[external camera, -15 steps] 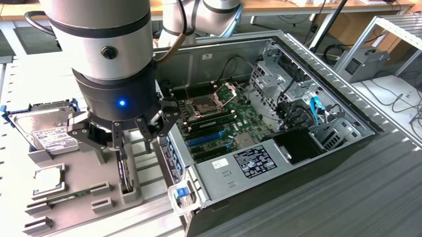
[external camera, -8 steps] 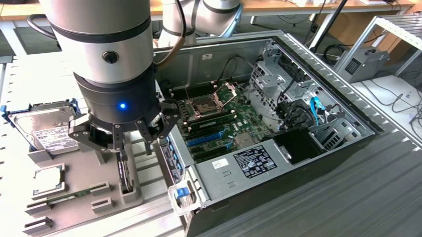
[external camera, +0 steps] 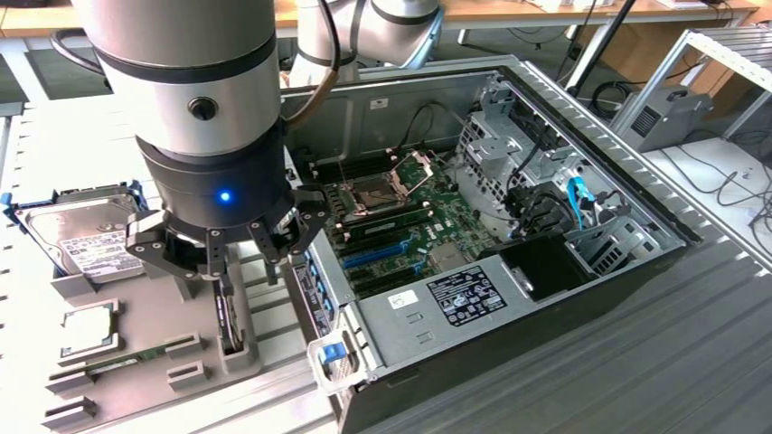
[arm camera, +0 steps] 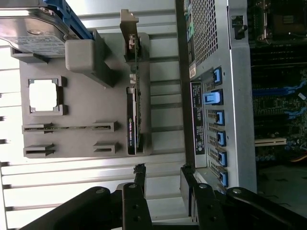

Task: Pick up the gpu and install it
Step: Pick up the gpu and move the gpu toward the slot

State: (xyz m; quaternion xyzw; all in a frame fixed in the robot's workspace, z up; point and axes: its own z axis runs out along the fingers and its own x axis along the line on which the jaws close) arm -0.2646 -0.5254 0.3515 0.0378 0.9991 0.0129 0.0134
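Claw [external camera: 235, 267] sits closest: fingers spread, gripping nothing, hovering just above the gpu [external camera: 227, 312]. Card stands on edge in a slot of the grey holder [external camera: 157, 312], which lies right beside the pc case [external camera: 380, 330], on the ext. view's left of it. In the wrist view the silver bracket end points away from the claw.

Step in hand, I'd say: pre-grasp, lining up over the card. Nothing lifted, nothing installed yet. A clean grab calls for one finger each side of the card's thin top edge, square to it, then a straight pull out of the slot.

Room is tight on the case side, w/ the case wall rising close by the card. It's looser on the side away from the case, where chip [external camera: 90, 327], memory stick [external camera: 121, 363] and hard drive [external camera: 94, 237] share the holder. Blue slots [external camera: 380, 258] inside the case look unoccupied.
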